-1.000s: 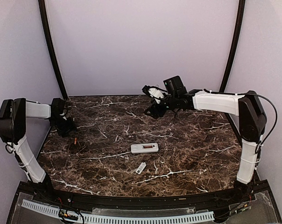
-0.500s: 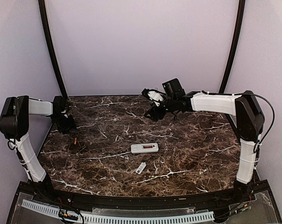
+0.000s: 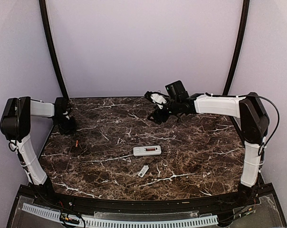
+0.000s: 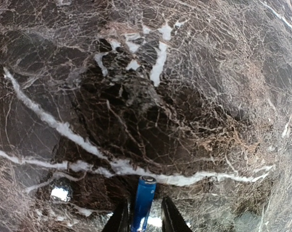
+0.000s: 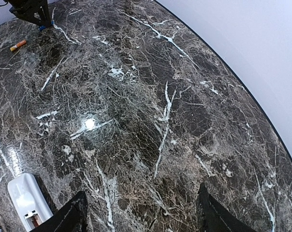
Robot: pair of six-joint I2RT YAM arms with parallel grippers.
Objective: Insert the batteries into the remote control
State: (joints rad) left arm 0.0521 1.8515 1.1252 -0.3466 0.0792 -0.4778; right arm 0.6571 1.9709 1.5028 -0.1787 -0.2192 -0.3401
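Note:
The white remote control (image 3: pixel 147 150) lies near the table's middle with its battery bay open; its end shows in the right wrist view (image 5: pixel 27 200). My left gripper (image 3: pixel 67 126) is at the far left of the table, closing around a blue battery (image 4: pixel 143 200) that sticks out forward between its fingers on the marble. An orange battery (image 3: pixel 76 142) lies on the table just in front of it, also seen in the right wrist view (image 5: pixel 18 45). My right gripper (image 3: pixel 155 115) is open and empty, held above the far middle of the table.
A small flat white loose piece (image 3: pixel 143 171) lies just in front of the remote. The dark marble table (image 3: pixel 196 156) has a black frame post at each back corner and pale walls close around it.
My left gripper has drawn slightly back and left, away from the orange battery. The right gripper has hardly moved. The remote and the white piece have not moved.

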